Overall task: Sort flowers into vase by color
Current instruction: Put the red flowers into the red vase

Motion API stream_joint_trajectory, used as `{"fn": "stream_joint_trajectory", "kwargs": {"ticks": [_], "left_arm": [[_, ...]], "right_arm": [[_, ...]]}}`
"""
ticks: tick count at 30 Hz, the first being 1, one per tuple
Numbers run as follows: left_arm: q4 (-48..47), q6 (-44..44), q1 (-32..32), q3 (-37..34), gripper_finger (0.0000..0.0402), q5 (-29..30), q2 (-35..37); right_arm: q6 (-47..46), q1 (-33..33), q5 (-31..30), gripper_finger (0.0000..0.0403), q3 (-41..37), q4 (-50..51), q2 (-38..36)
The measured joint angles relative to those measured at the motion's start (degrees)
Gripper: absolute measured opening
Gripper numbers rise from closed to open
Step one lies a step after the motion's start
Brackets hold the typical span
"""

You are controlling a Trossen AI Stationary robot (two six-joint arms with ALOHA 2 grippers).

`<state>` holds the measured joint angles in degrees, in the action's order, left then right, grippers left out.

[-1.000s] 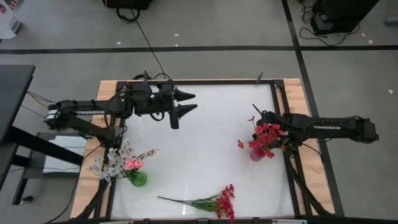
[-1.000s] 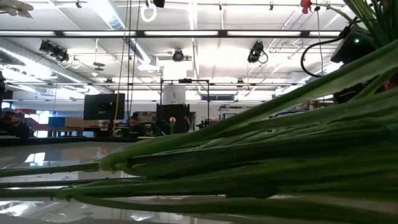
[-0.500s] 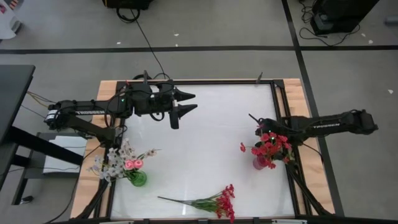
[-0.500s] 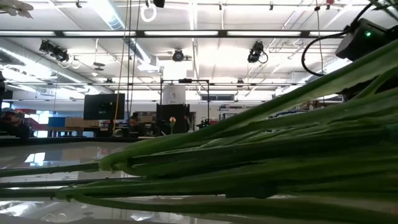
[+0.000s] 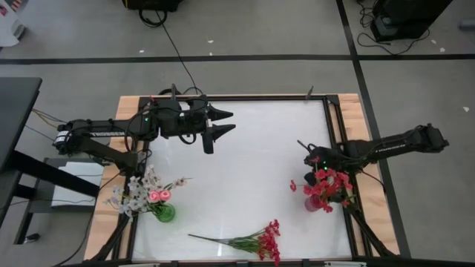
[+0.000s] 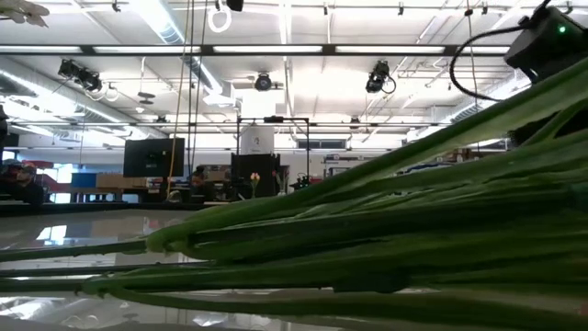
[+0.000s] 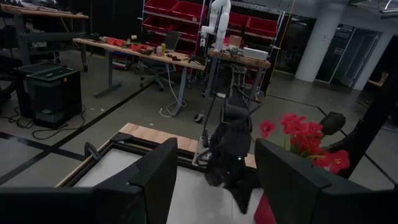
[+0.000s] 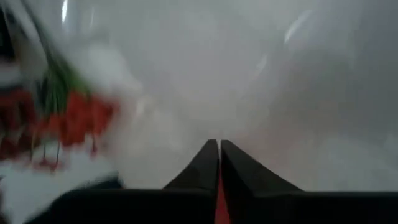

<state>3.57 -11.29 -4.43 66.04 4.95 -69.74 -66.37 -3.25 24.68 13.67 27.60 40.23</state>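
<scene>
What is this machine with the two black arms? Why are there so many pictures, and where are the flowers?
It is a robot with two arms at a white table, sorting toy flowers by color. One picture looks down from above. One sits at table height, so the green stems look huge. Two come from tiny cameras on the wrists.

A green vase holds white and pink flowers. A pink vase holds red flowers. A red bunch lies flat on the table.

The left hand hovers open and empty. The right hand is low by the pink vase, fingers pressed together; I can't tell if it grips anything.
</scene>
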Motion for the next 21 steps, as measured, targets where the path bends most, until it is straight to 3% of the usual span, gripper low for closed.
{"fn": "stream_joint_trajectory", "kwargs": {"ticks": [5,8,15,21], "left_arm": [[0.0,0.0,0.0,0.0,0.0220,0.0,0.0],[0.0,0.0,0.0,0.0,0.0220,0.0,0.0],[0.0,0.0,0.0,0.0,0.0220,0.0,0.0],[0.2,-0.1,0.0,0.0,0.0220,0.0,0.0]], "right_arm": [[2.1,2.3,-14.1,0.0077,1.5,-6.6,-0.2],[2.4,4.0,-18.5,0.0103,1.6,-16.1,-0.3],[3.1,7.5,-19.1,0.0136,1.6,-40.0,-0.4],[5.0,9.1,-18.7,0.0136,1.6,-50.5,0.5]]}}
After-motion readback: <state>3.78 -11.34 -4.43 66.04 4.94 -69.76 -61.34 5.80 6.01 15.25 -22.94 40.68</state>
